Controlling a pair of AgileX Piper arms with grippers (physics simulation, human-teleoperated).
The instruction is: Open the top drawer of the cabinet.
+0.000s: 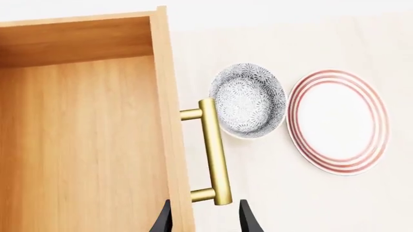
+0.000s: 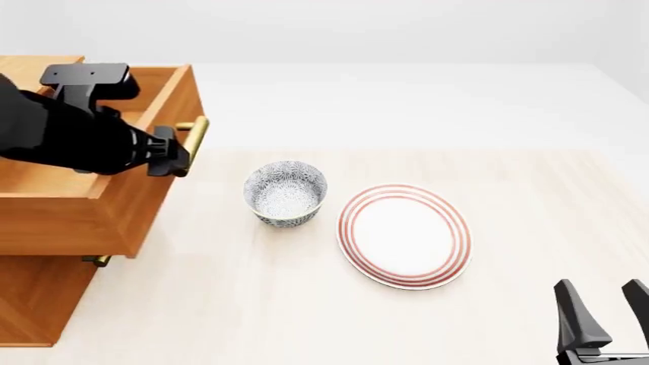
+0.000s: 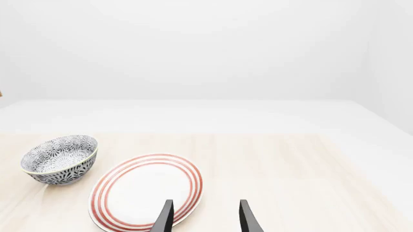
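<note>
Straddling the near end of the brass handle (image 1: 214, 151) with the left gripper (image 1: 204, 221), jaws standing parted on either side of the bar in the left wrist view and not visibly pinching it, so hooking rather than clamping, as far as can be judged. Sitting well out from the cabinet (image 2: 41, 304) already, the top drawer (image 2: 121, 194), its plain wooden inside showing open and bare, with the front panel overhanging the lower drawers. Judging the step as the tail of the pull: keeping the draw straight along the drawer's own travel, level, with no twisting on the bar, since gripping near one end of the handle invites skewing and binding. Minding the patterned bowl (image 2: 287, 192) lying just beyond the handle on the table (image 2: 527, 213), and the red-ringed plate (image 2: 405, 236) beside it; stopping short of nudging either. Idling well apart at the near right, the right gripper (image 2: 609, 312), fingers spread and holding nothing.
</note>
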